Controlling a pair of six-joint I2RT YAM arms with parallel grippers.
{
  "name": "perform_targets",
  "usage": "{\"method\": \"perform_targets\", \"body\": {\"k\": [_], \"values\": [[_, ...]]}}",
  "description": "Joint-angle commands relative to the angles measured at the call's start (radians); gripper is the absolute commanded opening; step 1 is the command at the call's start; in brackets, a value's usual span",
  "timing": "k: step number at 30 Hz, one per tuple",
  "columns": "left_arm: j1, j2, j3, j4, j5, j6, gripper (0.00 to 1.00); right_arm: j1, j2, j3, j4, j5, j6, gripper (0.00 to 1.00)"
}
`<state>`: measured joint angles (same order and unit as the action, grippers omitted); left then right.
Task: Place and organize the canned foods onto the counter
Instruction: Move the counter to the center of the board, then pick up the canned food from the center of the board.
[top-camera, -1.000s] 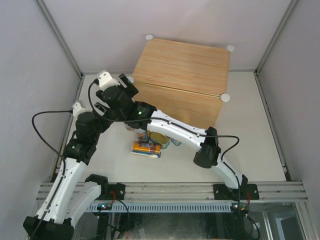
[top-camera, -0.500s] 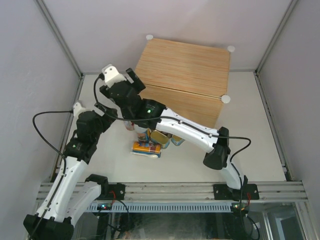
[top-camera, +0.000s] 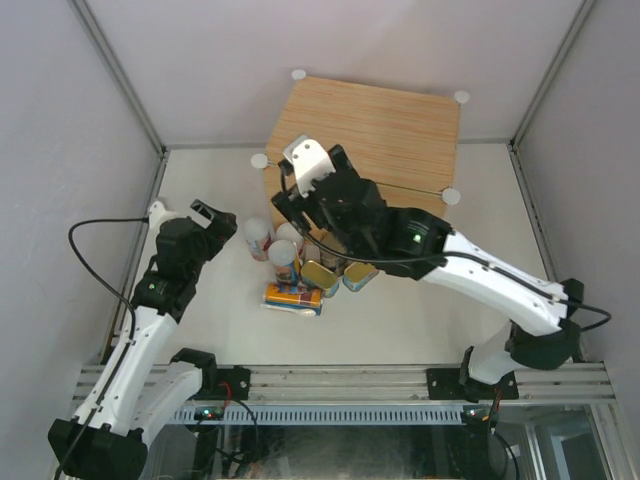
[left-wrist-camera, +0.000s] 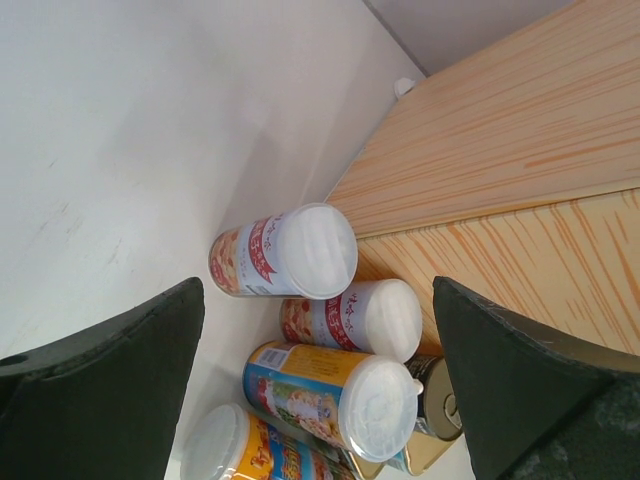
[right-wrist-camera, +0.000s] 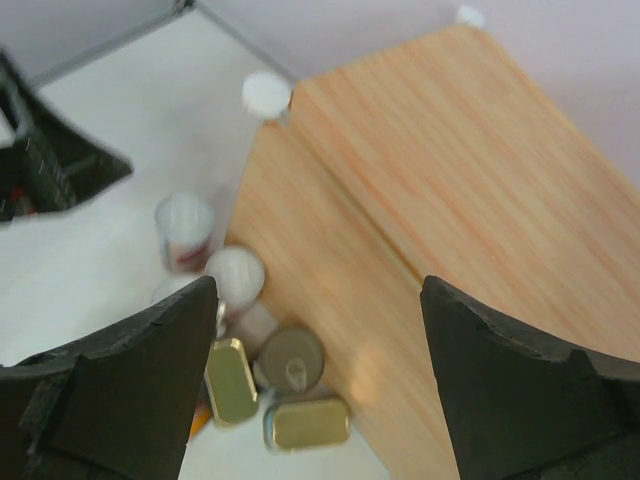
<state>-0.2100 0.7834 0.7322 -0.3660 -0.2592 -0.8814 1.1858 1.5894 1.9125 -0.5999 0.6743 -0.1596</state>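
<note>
Pickup is judged in hand: canned foods (top-camera: 283, 262) are clustered at seven o'clock of the counter (top-camera: 380, 125), left gripper (left-wrist-camera: 318, 288) and right gripper (right-wrist-camera: 318, 285) are held spread, empty, and one can must be enclosed next.

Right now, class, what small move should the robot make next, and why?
Probably move the right gripper down and back to the clustered cans: its jaws are open and empty, the cans sit below it, and the counter shows no cans yet.
</note>
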Motion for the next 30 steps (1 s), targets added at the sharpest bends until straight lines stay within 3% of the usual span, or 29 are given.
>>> {"method": "perform_targets", "body": {"k": [1,7,17,30], "values": [[0.004,-0.012,0.042,0.051,-0.009,0.001,1.00,0.015,-0.128,-0.134,-0.138,-0.179,0.101,0.81],[0.003,-0.039,0.035,0.054,0.009,0.002,0.99,0.018,-0.208,-0.280,-0.220,-0.380,0.103,0.80],[0.003,-0.074,0.037,0.040,0.037,0.003,0.99,0.018,-0.146,-0.389,-0.221,-0.660,0.050,0.75],[0.094,-0.117,0.051,0.002,0.085,0.003,1.00,0.046,0.035,-0.392,-0.140,-0.731,-0.009,0.76]]}}
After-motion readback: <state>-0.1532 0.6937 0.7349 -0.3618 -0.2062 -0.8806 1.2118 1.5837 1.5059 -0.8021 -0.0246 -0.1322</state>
